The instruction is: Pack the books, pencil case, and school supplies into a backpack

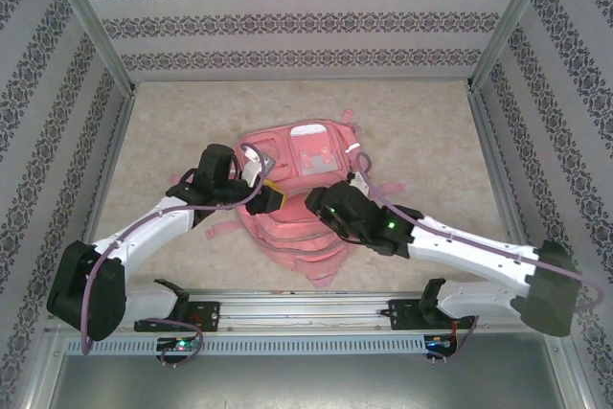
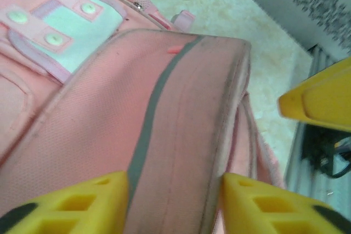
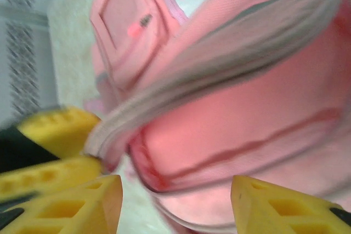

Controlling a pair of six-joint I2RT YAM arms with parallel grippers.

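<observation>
Nothing legible in any view — no lettering, brand, number or sign.
Pink backpack (image 1: 292, 237): the pale front patch (image 2: 93, 26) carries round studs (image 2: 54, 39) and no print that can be made out.
Wall covering (image 1: 287, 24) behind the backpack — ornament bands, not writing.

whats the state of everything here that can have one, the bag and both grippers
backpack: lying flat on the table, front side up; main zip open or shut, cannot tell
left gripper: open, fingers apart over the backpack's edge
right gripper: open, fingers apart, close to the backpack
</observation>
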